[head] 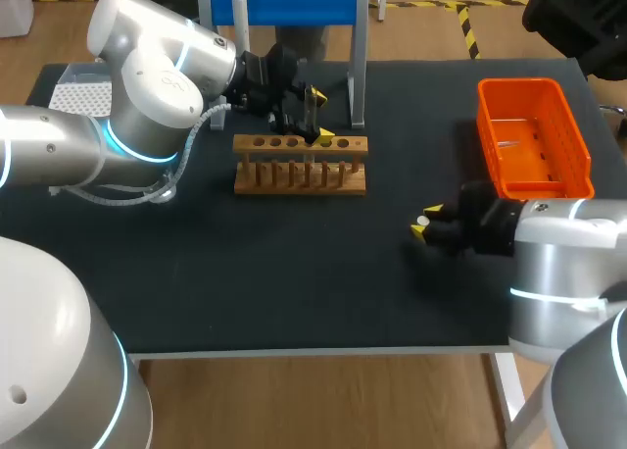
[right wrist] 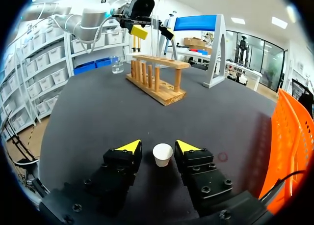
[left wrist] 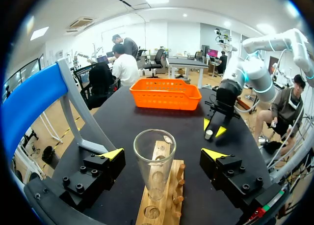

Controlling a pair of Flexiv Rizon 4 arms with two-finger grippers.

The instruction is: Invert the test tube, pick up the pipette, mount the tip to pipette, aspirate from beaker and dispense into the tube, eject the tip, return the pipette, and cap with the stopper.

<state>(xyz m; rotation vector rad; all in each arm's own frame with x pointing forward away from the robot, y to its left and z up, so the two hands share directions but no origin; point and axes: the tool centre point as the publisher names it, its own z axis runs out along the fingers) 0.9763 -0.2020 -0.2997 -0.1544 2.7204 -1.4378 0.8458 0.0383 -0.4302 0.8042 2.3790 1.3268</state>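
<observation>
Head view: the left gripper [head: 320, 116] hangs over the rack [head: 300, 177]. It is nearer the pipette [head: 238, 0] on the stand [head: 294, 3] behind than the right gripper [head: 423, 224], which is well apart

Left wrist view: the tube [left wrist: 153, 161] stands upright in the rack, mouth up, between spread jaws, untouched

Right wrist view: the part-open jaws surround the stopper [right wrist: 162, 154], not yet gripping it
</observation>
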